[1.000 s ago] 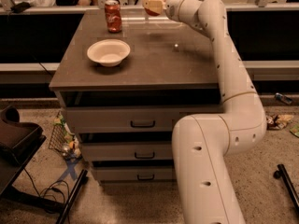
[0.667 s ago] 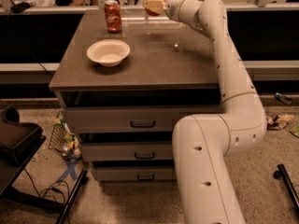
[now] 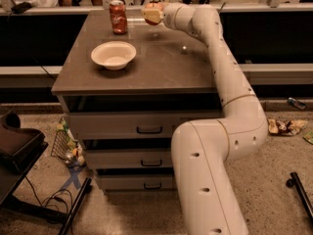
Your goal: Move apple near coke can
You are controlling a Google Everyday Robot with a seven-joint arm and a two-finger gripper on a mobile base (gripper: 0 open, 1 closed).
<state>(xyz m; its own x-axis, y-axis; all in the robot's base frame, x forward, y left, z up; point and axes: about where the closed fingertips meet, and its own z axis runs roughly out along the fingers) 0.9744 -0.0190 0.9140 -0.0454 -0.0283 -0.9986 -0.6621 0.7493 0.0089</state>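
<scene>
The red coke can (image 3: 118, 17) stands upright near the far left of the brown cabinet top (image 3: 156, 67). My gripper (image 3: 152, 15) reaches in from the right at the far edge, just right of the can with a small gap between them. It is shut on the orange-red apple (image 3: 155, 7), which is mostly hidden by the pale fingers (image 3: 151, 17). The apple is held just above the cabinet top.
A white bowl (image 3: 113, 55) sits in front of the can on the left half of the top. A small pale speck (image 3: 184, 48) lies right of centre. My white arm crosses the right side. Drawers are below; litter lies on the floor.
My gripper with the apple has moved a little left and down, closer to the coke can. The can and bowl have not moved.
</scene>
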